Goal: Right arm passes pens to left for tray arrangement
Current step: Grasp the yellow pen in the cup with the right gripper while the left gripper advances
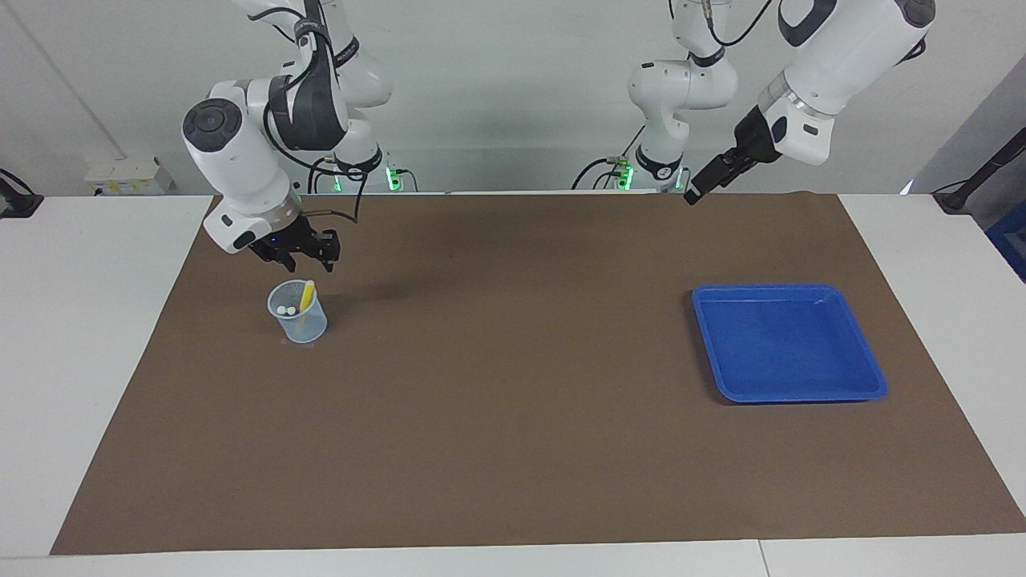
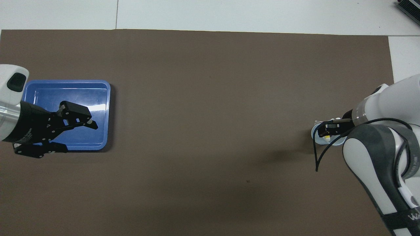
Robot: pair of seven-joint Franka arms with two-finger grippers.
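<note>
You are looking at the very start: the tray at the left arm's end of the table is lying bare, and all the pens are standing in the plastic cup at the right arm's end (only the yellow one shows clearly). The right gripper is hanging just over the cup, holding nothing; its fingers are part open. The left gripper is hovering spread wide, empty. Every pick, handover and placement is left.
</note>
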